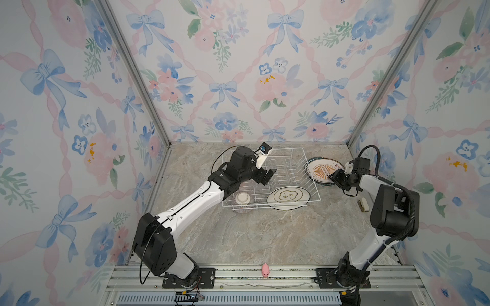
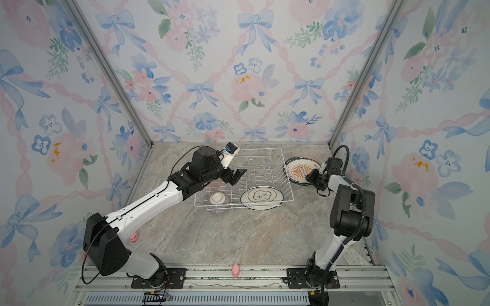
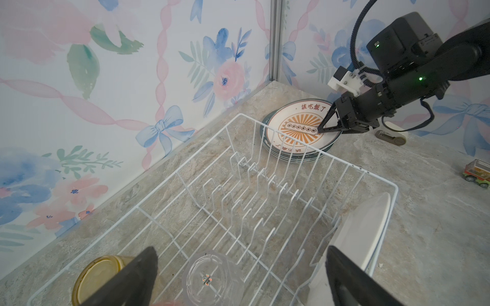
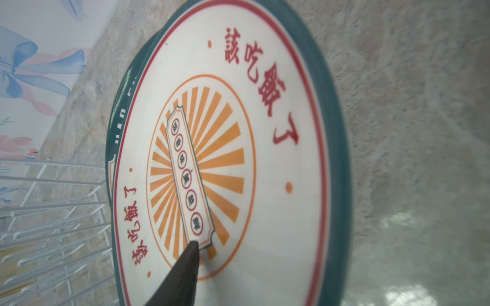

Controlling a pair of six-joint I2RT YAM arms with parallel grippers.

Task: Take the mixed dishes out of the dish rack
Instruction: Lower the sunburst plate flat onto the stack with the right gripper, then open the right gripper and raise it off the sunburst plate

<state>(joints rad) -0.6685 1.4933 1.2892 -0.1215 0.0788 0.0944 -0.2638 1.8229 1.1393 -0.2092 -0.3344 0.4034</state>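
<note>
I count one dish rack (image 1: 286, 172) on the tabletop (image 1: 265, 233). Inside it I see one plate (image 1: 288, 197), one upturned bowl (image 1: 242, 198) and two tumblers I can be sure of: one yellow tumbler (image 3: 98, 275) and one clear tumbler (image 3: 209, 278). Outside the rack there is one stack of plates (image 3: 297, 127); it has several layers, but the rims sit too tight for me to give a firm number. I find two pig toys (image 2: 235, 270), the second pig (image 2: 134, 236) showing in a top view only. I also count one toy car (image 3: 477, 173) and one small tan-and-white object (image 1: 363, 204).
</note>
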